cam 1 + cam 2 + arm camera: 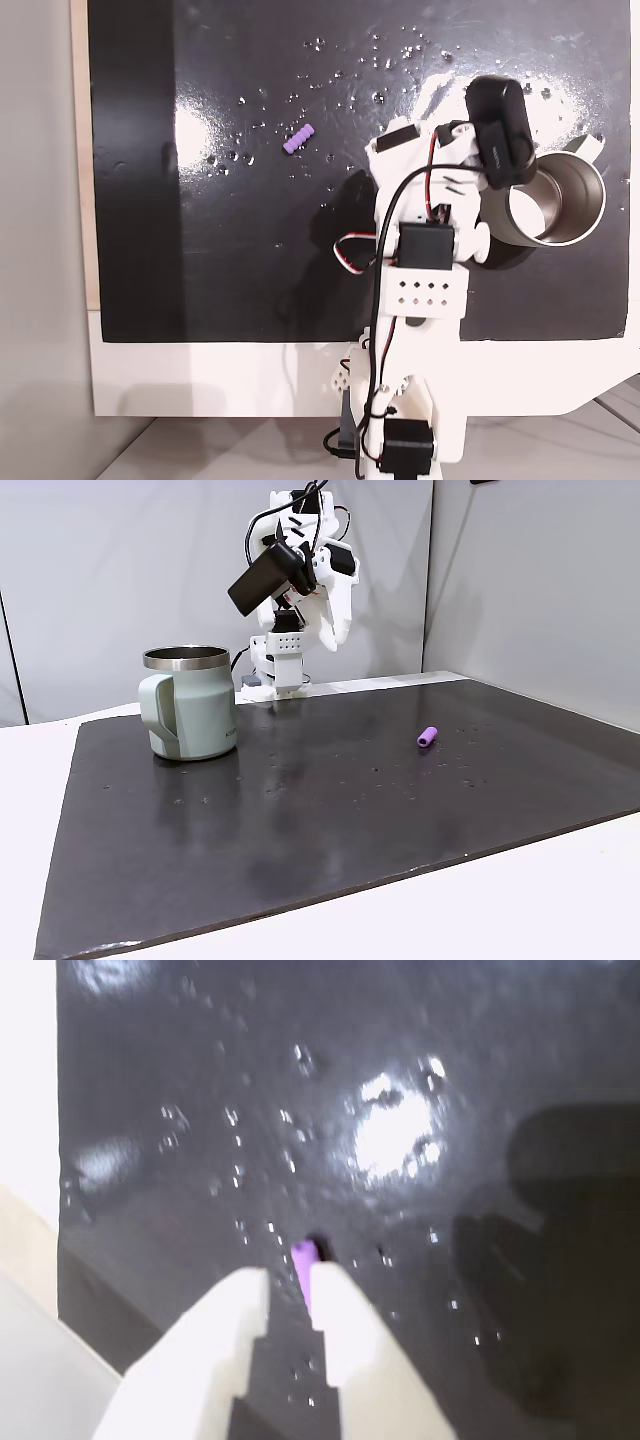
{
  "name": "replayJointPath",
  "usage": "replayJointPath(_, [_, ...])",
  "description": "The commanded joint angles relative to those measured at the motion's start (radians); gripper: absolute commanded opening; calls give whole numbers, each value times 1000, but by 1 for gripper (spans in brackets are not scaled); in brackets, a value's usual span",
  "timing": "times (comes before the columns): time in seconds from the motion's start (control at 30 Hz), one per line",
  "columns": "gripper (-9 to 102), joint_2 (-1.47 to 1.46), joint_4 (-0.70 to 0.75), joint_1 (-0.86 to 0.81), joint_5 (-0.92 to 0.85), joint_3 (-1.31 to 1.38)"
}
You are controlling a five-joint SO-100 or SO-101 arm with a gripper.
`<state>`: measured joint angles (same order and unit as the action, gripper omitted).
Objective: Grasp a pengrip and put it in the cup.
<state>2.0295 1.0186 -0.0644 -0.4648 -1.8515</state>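
The tool [290,1285] hangs high above the surface [330,820], jaws only a narrow slit apart and empty; in the wrist view the pengrip [303,1258] shows through that slit, far below; in a fixed view the pengrip [297,138] lies flat on the mat, well apart from the cup [565,205]; it looks light, soft and squashy, so pinch gently across its ribbed middle.

glossy black mat [330,820], shiny steel-rimmed cup [187,705], white plastic fingers [335,1335]
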Motion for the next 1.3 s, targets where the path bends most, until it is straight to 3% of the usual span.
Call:
replayJointPath(0.0, [0,-146,35,-38,-83,250])
replayJointPath(0.43, [0,-770,273,-25,-149,982])
replayJointPath(0.67, [0,-1135,549,14,-140,1545])
replayJointPath(0.8, [0,-1434,782,34,-149,2075])
replayJointPath(1.27, [1,-1473,784,106,-146,2022])
